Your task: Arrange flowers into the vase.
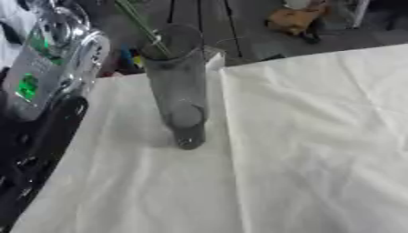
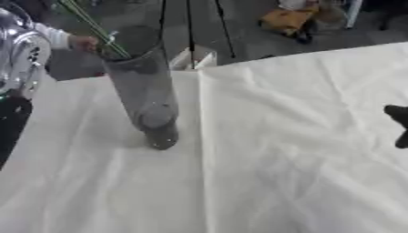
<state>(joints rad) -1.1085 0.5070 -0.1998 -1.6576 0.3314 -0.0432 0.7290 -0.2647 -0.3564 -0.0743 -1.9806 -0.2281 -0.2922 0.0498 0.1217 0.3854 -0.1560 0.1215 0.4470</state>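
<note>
Standing upright, vase (image 1: 177, 86), stem (image 1: 143, 25) leaning up-left; right hand (image 2: 398, 125) grip unclear

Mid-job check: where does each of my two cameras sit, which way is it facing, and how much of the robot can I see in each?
Left eye view: head camera, looking down at the glass vase on the white cloth; the left arm fills the left edge.
Right eye view: same head, set slightly rightward, looking down too; a sliver of left arm at the left edge, dark right hand at the right edge.
Shared: vase, green stems in it, cloth.
</note>
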